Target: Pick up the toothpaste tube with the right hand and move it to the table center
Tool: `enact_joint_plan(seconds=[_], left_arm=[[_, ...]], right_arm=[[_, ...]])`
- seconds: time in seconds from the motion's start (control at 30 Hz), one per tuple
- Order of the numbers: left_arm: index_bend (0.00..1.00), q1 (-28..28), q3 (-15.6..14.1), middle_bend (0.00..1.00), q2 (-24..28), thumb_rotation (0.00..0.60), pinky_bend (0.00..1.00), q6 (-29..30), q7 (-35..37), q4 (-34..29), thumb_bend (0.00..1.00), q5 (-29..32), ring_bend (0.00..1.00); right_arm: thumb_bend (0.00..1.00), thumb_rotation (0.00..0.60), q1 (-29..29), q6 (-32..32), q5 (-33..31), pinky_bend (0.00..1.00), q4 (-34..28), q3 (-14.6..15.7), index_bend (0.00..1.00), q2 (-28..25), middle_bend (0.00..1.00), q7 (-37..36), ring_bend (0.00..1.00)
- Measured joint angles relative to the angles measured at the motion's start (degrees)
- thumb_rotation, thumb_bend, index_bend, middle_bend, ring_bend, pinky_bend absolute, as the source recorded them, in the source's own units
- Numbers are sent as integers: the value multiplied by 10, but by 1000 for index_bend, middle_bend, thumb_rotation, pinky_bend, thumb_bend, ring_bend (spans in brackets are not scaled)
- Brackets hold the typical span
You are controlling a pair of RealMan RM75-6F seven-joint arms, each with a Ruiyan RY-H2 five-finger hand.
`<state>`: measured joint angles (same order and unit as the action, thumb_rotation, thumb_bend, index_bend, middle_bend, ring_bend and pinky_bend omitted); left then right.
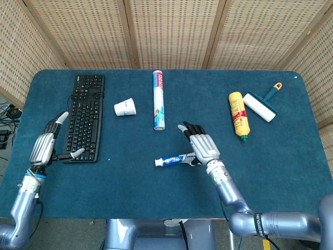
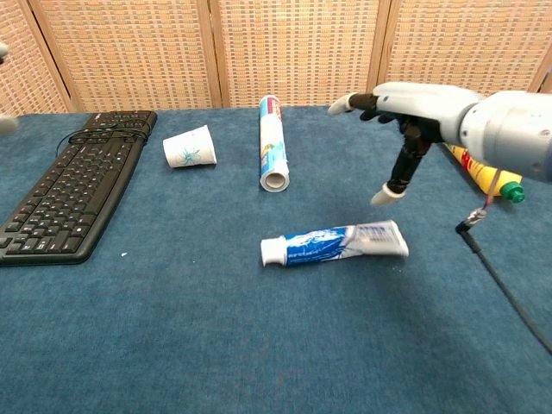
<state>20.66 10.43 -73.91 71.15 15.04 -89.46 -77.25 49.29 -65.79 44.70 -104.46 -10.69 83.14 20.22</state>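
The blue and white toothpaste tube (image 1: 174,160) (image 2: 334,244) lies flat on the blue table near its middle, cap pointing left. My right hand (image 1: 201,148) (image 2: 407,129) hovers just above the tube's right end with fingers spread, holding nothing. My left hand (image 1: 48,144) is far off at the table's left edge beside the keyboard, fingers apart and empty; in the chest view only a blurred sliver of it shows at the left border.
A black keyboard (image 1: 85,117) (image 2: 71,193) lies at the left. A paper cup (image 1: 125,108) (image 2: 189,147) on its side and a long tube (image 1: 158,99) (image 2: 273,153) lie behind the toothpaste. A yellow bottle (image 1: 238,112) (image 2: 479,169) and lint roller (image 1: 261,104) sit at the right.
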Motion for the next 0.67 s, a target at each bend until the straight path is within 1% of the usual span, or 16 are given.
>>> enact_joint_plan(seconds=[0.07, 0.13, 0.2, 0.27, 0.33, 0.37, 0.47, 0.57, 0.67], left_arm=[[0, -14, -12, 0, 18, 466, 0, 12, -18, -13, 0, -3, 0], [0, -28, -23, 0, 33, 521, 0, 26, -33, -27, 0, -7, 0], [0, -46, -36, 0, 50, 547, 0, 45, -53, -43, 0, -14, 0], [0, -64, -50, 0, 65, 588, 0, 65, -75, -56, 0, -22, 0], [0, -80, -60, 0, 73, 600, 0, 84, -95, -63, 0, -31, 0], [0, -89, -67, 0, 77, 600, 0, 96, -109, -67, 0, -36, 0], [0, -112, -84, 0, 85, 600, 0, 125, -141, -72, 0, -52, 0], [0, -132, -98, 0, 88, 600, 0, 153, -163, -73, 0, -70, 0], [0, -148, -108, 0, 88, 600, 0, 173, -172, -71, 0, -85, 0]], right_arm=[[0, 600, -14, -15, 32, 0, -7, 10, 3, -13, 0, -3, 0], [0, 600, -27, -31, 66, 0, -11, 21, 4, -24, 0, -6, 0], [0, 600, -45, -54, 115, 0, -9, 38, 3, -37, 0, -9, 0], [0, 600, -66, -81, 172, 0, -1, 59, 2, -50, 0, -13, 0], [0, 600, -88, -108, 225, 0, 11, 79, 1, -61, 0, -19, 0], [0, 600, -106, -129, 259, 0, 22, 94, 0, -68, 0, -24, 0], [0, 600, -157, -186, 329, 0, 59, 129, 0, -83, 0, -38, 0], [0, 600, -207, -238, 369, 0, 96, 154, 0, -93, 0, -51, 0], [0, 600, -247, -274, 398, 0, 130, 170, 0, -99, 0, -61, 0]])
